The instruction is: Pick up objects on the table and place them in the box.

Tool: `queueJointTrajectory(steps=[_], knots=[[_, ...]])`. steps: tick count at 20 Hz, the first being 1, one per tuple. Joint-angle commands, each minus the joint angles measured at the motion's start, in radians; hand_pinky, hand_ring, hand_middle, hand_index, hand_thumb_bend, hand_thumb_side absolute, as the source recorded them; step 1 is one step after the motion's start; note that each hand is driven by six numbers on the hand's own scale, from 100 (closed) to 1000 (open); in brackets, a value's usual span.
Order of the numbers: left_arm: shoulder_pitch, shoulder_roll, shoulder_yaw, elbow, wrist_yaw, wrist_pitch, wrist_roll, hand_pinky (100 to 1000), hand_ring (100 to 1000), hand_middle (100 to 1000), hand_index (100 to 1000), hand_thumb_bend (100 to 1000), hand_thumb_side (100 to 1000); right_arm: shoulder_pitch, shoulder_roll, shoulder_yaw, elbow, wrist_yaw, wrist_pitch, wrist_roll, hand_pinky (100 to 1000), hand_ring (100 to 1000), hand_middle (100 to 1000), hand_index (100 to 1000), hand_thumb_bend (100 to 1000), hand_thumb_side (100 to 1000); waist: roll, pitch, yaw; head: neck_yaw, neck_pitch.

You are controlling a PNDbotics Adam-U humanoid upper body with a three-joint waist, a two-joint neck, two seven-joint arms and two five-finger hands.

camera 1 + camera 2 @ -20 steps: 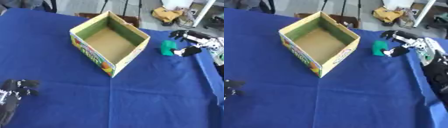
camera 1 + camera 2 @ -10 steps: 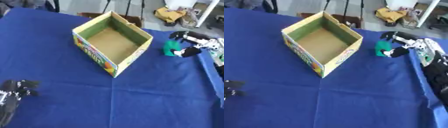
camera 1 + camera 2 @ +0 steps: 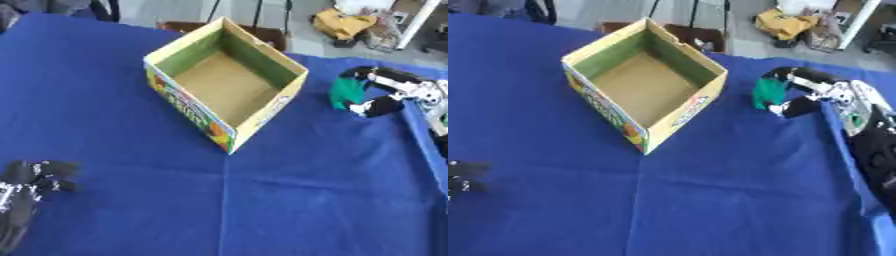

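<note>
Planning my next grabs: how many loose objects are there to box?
1: a green object right of the box, in the right hand. The box looks empty. The hand may hide more.

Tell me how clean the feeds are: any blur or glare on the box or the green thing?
Left eye view: soft all over; box print unreadable, no glare, inside evenly lit. Right eye view: equally soft; green thing a shapeless patch within the right robot hand; left robot hand a dark smear.
</note>
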Motion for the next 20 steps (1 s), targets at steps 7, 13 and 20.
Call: queueJointTrajectory(steps=[7, 13, 20], knots=[[-0.003, 0.01, 0.006, -0.015, -0.002, -0.006, -0.001, 620, 808, 577, 618, 390, 1000, -0.009, -0.047, -0.011, 0.008, 0.033, 0.025, 0.008, 677, 726, 813, 887, 100, 136, 0.012, -0.013, -0.005, 0.001, -0.009], [-0.003, 0.007, 0.007, -0.013, -0.003, -0.005, -0.001, 620, 808, 576, 618, 393, 1000, -0.009, -0.04, -0.011, 0.005, 0.041, 0.03, -0.026, 642, 654, 624, 751, 100, 100, 0.015, -0.011, -0.017, 0.001, -0.008], [-0.003, 0.005, 0.009, -0.009, -0.005, -0.002, -0.002, 621, 807, 576, 618, 400, 1000, 0.001, -0.032, -0.012, 0.0, 0.024, 0.022, -0.092, 604, 616, 472, 489, 100, 144, 0.012, -0.017, -0.037, 0.004, -0.008]])
